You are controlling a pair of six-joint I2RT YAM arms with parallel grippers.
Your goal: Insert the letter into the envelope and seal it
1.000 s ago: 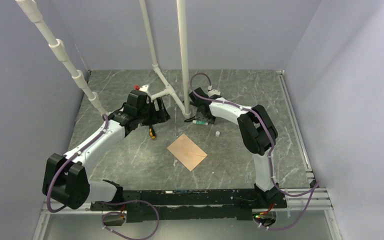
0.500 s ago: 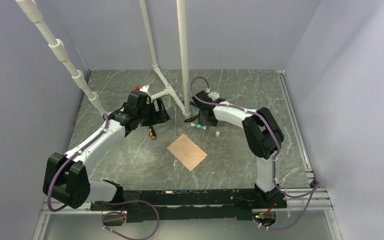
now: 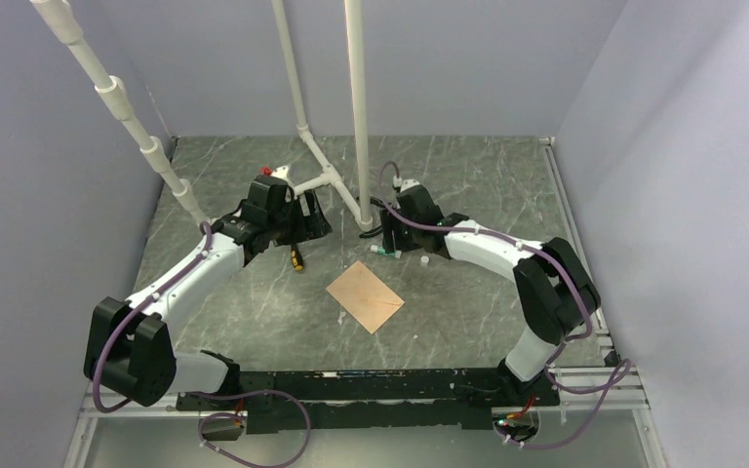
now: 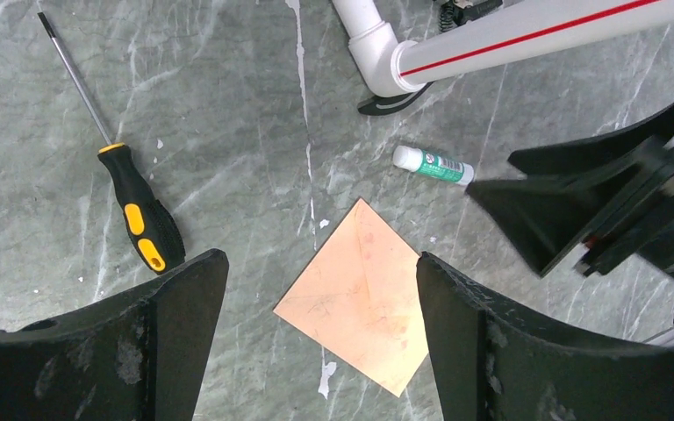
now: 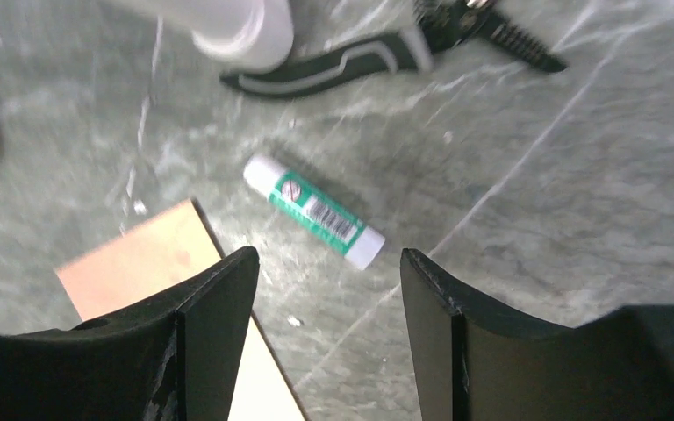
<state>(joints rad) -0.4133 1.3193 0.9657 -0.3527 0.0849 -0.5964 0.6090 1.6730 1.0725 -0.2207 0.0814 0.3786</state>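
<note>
Seen from above, the right gripper [image 3: 386,237] hangs just beyond the far corner of the envelope [image 3: 365,295]. Its arm has risen a little and turned within the last second, and the glue stick [image 3: 383,252] that sat at its fingertips now lies free just beyond the envelope. The left gripper [image 3: 307,224] has not moved, up and to the left of the envelope. From the left wrist, its fingers [image 4: 167,324] stand spread on nothing, framing the envelope flat on the table, a plain closed rectangle; the letter is nowhere apart from it, so presumably inside. From the right wrist, the fingers [image 5: 215,324] are parted and empty above the glue stick, the envelope's corner beside it. Gluing looks finished, though whether the flap holds cannot be told.
</note>
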